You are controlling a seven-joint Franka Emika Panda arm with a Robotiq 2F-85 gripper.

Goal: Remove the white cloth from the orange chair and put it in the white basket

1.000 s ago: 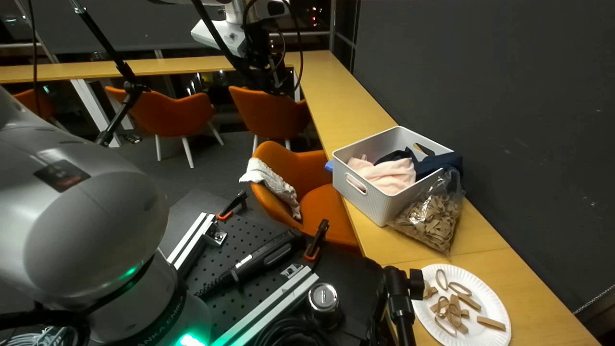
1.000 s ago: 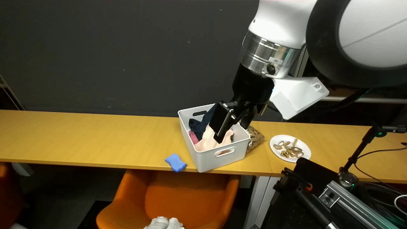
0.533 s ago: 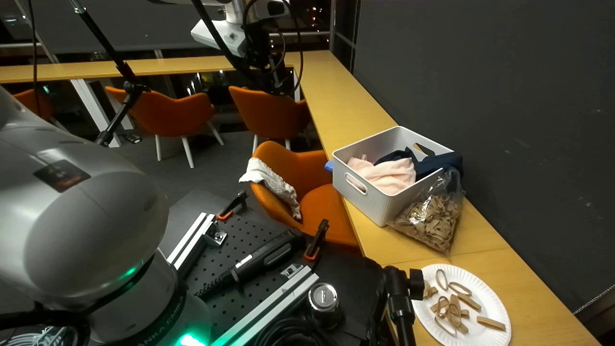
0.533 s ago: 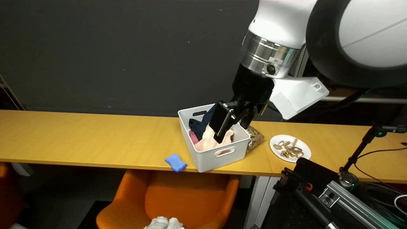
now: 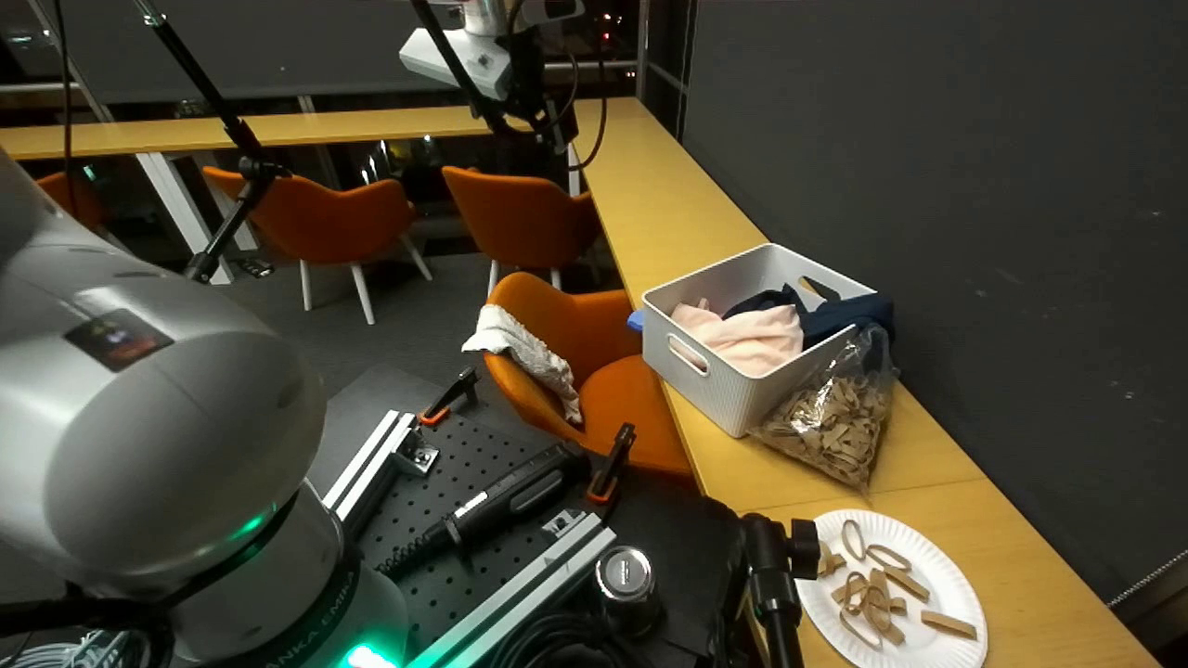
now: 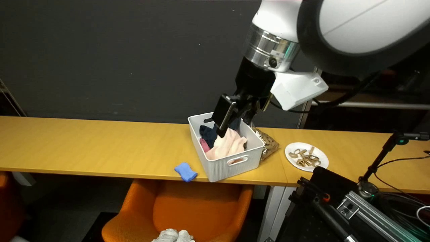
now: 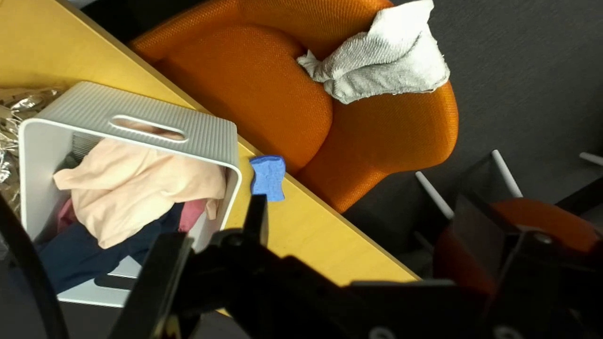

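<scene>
"Wrist view: is the black two-fingered pincer (image 6: 234, 128) holding anything?"

"No, it's spread wide, grasping nothing. At one o'clock from centre, a rumpled white textured cloth (image 7: 381, 63) drapes over a rounded orange fabric chair (image 7: 249, 89)."

"Its feel?"

"Probably light, limp; pinch a raised fold. Nine o'clock: ribbed white plastic basket (image 7: 202, 136)."

An office-like room is doubling as a lab: orange tub chairs (image 5: 636, 404) are lining the table (image 5: 682, 218), a perforated baseplate (image 5: 483, 450) is lying near its edge.
</scene>
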